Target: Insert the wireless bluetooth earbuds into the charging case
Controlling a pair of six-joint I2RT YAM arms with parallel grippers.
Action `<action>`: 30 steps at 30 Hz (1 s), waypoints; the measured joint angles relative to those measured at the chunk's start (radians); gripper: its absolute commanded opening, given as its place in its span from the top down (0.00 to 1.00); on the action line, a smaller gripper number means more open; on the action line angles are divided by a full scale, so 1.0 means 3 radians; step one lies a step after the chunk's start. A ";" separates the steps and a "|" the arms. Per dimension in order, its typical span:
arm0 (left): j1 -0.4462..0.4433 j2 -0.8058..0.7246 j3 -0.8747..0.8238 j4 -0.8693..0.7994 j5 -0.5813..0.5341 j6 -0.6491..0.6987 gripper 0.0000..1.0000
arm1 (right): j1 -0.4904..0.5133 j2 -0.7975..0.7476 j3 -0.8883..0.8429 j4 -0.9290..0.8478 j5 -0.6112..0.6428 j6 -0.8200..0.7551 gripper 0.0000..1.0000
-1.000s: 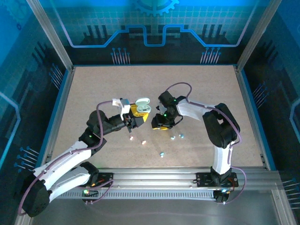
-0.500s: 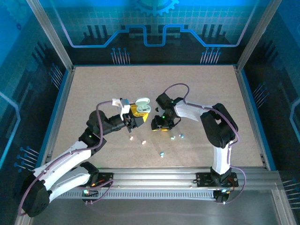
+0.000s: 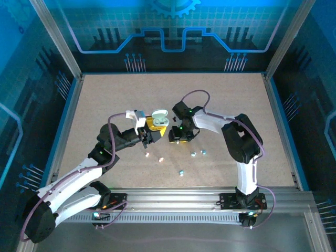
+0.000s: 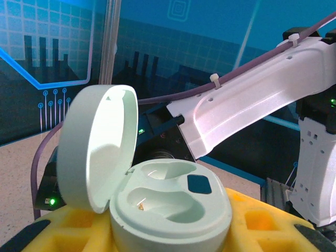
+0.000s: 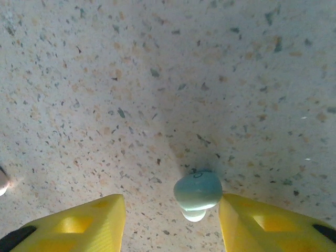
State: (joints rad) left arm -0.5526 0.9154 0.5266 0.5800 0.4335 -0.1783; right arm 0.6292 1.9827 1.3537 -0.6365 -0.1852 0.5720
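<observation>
My left gripper is shut on the mint charging case, its yellow fingers pressed to both sides. The lid stands open and both wells are empty. In the top view the case sits just left of my right gripper. That gripper is open low over the table, with a teal earbud between its yellow fingers. The earbud touches the right finger, and a wide gap lies before the left finger. Other earbuds lie loose nearer the arm bases.
Two earbuds lie right of the right gripper, one sits nearer the front rail, and two below the left gripper. The right arm's white link passes close behind the case. Blue frame walls ring the speckled table.
The right arm has shifted a little to the left, toward the case, with its gripper staying low over the table. The left arm and the case have not moved.
</observation>
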 measured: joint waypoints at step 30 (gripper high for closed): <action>0.0000 0.0034 0.0000 0.0000 0.0000 0.0000 0.62 | 0.0038 0.0337 0.0487 -0.0435 0.0186 -0.0251 0.67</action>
State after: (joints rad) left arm -0.5526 0.9257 0.5266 0.5800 0.4335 -0.1783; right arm 0.6407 2.0838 1.4998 -0.7670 -0.1295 0.4969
